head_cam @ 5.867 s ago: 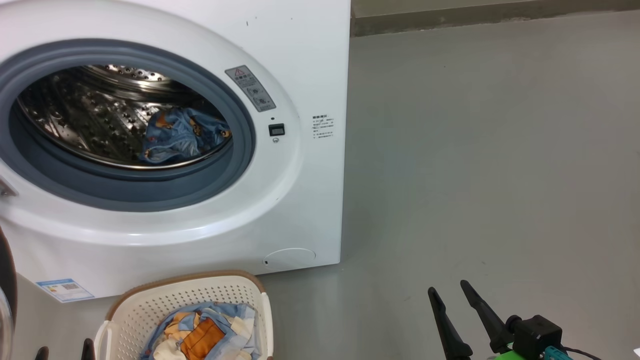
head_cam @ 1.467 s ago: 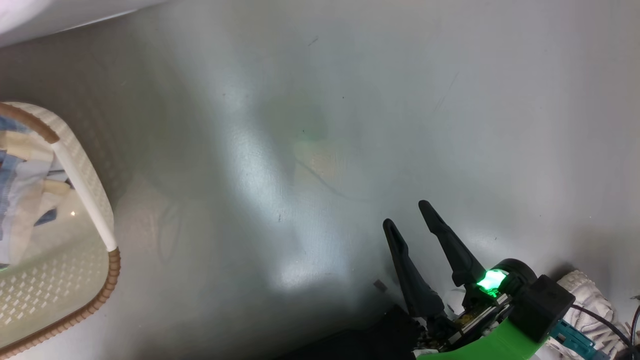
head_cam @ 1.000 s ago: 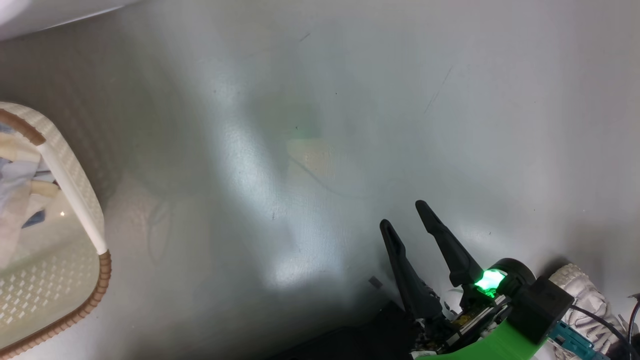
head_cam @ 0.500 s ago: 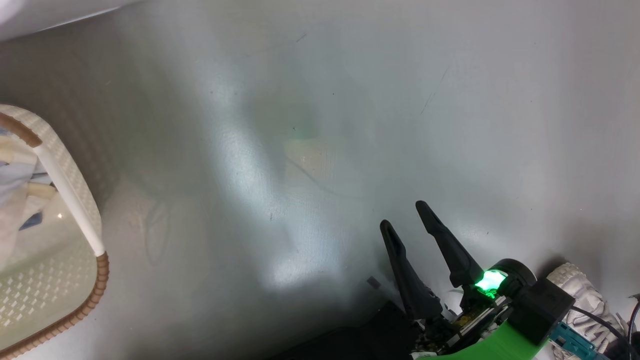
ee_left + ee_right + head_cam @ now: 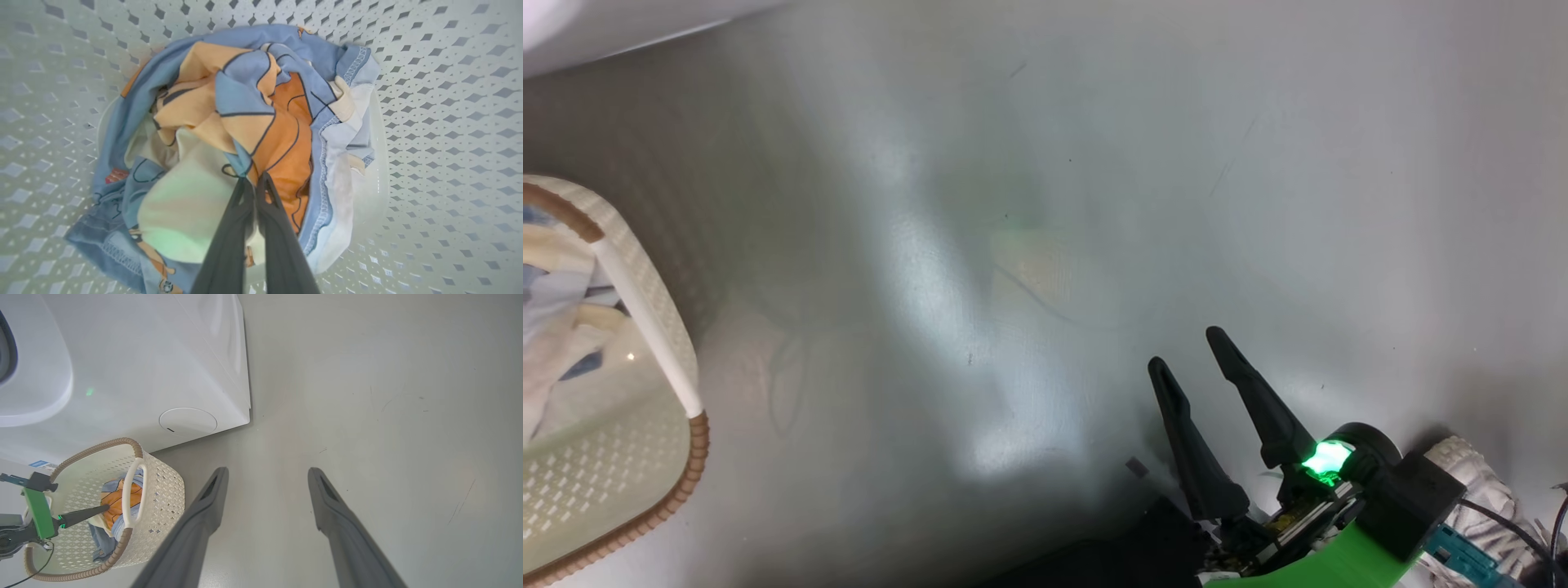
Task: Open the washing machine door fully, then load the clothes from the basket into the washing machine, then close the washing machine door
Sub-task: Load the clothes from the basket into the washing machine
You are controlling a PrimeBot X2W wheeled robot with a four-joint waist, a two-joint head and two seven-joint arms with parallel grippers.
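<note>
The left claw (image 5: 255,179) is pinched shut on the clothes (image 5: 261,122), which are heaped in the basket (image 5: 449,122). A slow, straight lift is advised so the bundle is drawn clear. The right claw (image 5: 1186,347) is spread wide.

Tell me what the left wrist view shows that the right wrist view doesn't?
Left wrist view: up close, the left gripper shut on an orange fold of the clothes, deep inside the basket. Right wrist view: the washing machine, the floor, the open right gripper and the basket's brown rim. Both: basket, clothes, left gripper.
</note>
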